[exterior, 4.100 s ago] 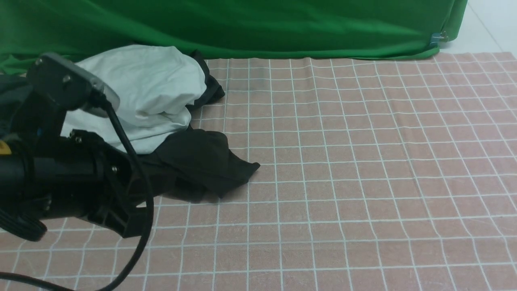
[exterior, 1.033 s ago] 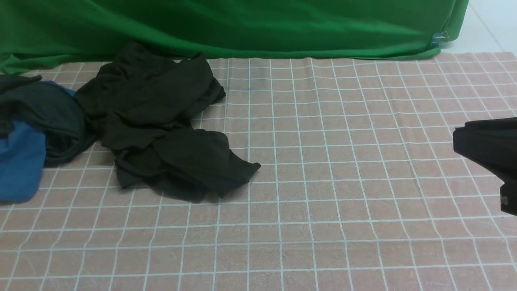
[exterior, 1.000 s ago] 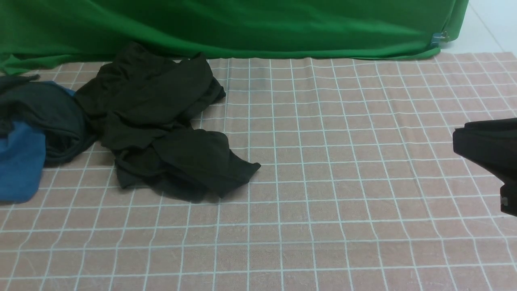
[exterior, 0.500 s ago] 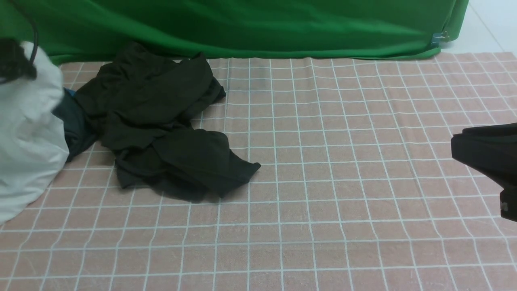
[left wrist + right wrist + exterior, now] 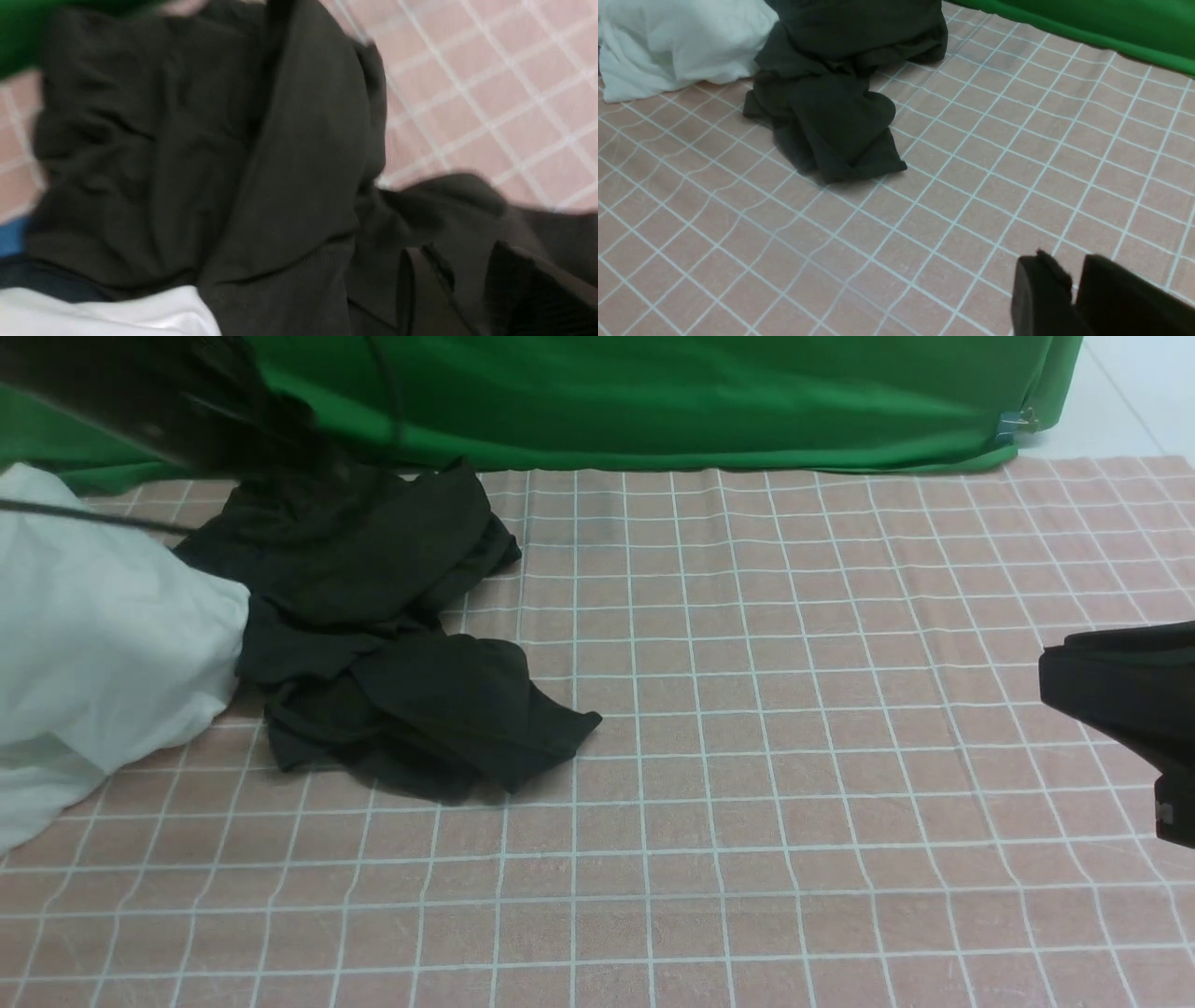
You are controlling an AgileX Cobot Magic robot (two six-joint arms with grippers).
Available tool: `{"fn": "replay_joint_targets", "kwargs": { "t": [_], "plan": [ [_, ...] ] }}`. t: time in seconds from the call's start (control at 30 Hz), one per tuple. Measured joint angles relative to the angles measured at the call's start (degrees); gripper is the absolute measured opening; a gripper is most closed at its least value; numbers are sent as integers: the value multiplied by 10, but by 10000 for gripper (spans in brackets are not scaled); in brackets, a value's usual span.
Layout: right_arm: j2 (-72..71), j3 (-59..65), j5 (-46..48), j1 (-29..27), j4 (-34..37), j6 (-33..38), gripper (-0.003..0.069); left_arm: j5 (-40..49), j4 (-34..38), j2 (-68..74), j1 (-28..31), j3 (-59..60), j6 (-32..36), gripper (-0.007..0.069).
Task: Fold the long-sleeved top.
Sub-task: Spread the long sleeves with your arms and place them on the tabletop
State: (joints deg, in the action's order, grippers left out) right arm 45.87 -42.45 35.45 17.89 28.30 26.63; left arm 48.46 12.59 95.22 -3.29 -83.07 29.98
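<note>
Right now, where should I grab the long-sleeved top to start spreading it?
I'd pinch the loose flap of the long-sleeved top that pokes onto the checked cloth, coming from the robot's right. That corner lies thin and free; the rest is bunched, with the white garment against its left side.

The top [image 5: 373, 616] lies on the mat [image 5: 794, 756] under the left gripper [image 5: 460, 263]; another garment [image 5: 103, 616] touches it, left of that gripper. The right gripper [image 5: 1073, 277] hangs well apart, rightward.

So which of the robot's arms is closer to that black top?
Left. The left end effector hangs right over the far part of the black top; the right end effector sits well off to the right, bare checked cloth between.
</note>
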Motion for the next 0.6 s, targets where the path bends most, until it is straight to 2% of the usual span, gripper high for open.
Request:
{"fn": "replay_joint_targets", "kwargs": {
  "t": [0.07, 0.2, 0.3, 0.33, 0.37, 0.43, 0.53, 0.6],
  "plan": [
    [0, 0, 0, 0, 0, 2, 149, 1, -24, 14, 0, 0, 1, 204],
    [0, 0, 0, 0, 0, 3, 149, 5, -107, 31, 11, 0, 0, 270],
    [0, 0, 0, 0, 1, 4, 149, -22, -154, 39, 53, 12, -17, 423],
    [0, 0, 0, 0, 1, 4, 149, -22, -155, 40, 56, 13, -17, 423],
    [0, 0, 0, 0, 1, 4, 149, -38, -170, 45, 76, 24, -15, 494],
    [0, 0, 0, 0, 1, 4, 149, -58, -185, 56, 97, 40, -8, 577],
    [0, 0, 0, 0, 1, 4, 149, -101, -205, 80, 124, 71, 1, 652],
    [0, 0, 0, 0, 1, 5, 149, -117, -227, 99, 138, 86, 0, 657]
  ]
}}
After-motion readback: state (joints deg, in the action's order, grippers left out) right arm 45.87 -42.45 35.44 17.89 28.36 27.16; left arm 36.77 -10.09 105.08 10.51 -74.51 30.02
